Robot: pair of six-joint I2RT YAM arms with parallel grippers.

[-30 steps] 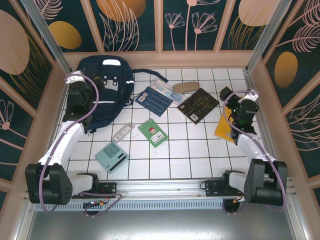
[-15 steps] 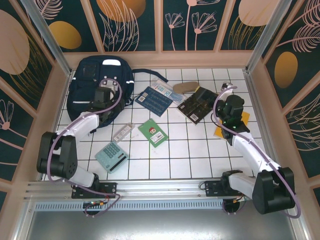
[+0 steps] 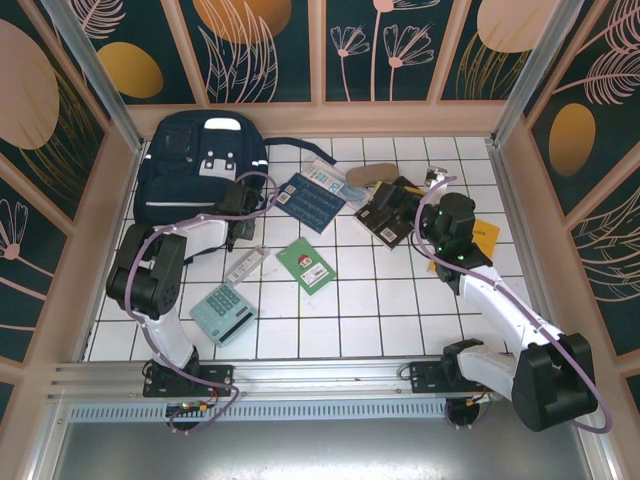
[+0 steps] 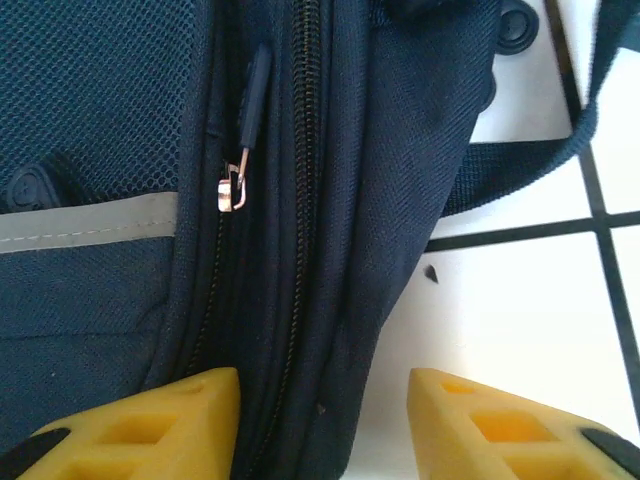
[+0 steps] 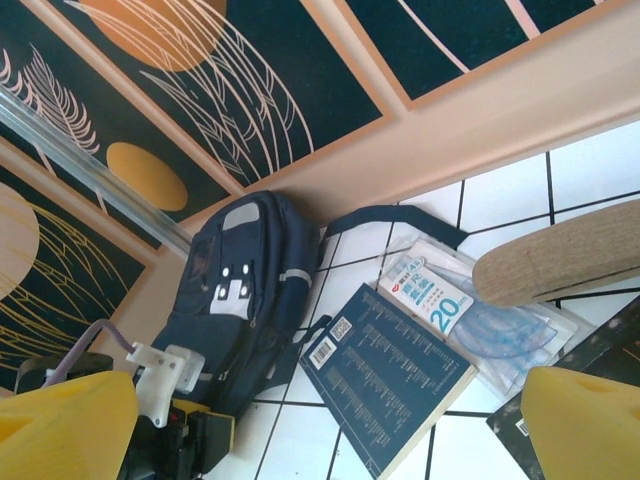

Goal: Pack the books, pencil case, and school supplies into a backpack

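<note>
Left arm is folded right back on itself, elbow low, with the left gripper (image 3: 243,205) down at the right-hand edge of the backpack (image 3: 195,170). On the left wrist cam its yellow fingers (image 4: 170,420) sit roughly half apart, straddling the zippered side seam. One is over the fabric, the other over bare white tile, so nothing's pinched. The zipper pull (image 4: 235,190) is just ahead of them.

Right arm reaches forward and inward, right gripper (image 3: 405,195) spread wide and empty over the dark brown book (image 3: 385,222).

The dark blue book (image 3: 312,200), clear packet (image 3: 325,177) and pencil case (image 3: 365,175) lie between the two claws. The green book (image 3: 306,265), white bar (image 3: 246,264) and calculator (image 3: 223,313) are nearer the bases. The yellow book (image 3: 487,232) is half hidden under the right arm.

A second ago the left claw was way over at the pack's left side and wider. It's since swung across to the right edge and narrowed. The right arm has come off the yellow book toward the brown one. The items themselves haven't budged.
</note>
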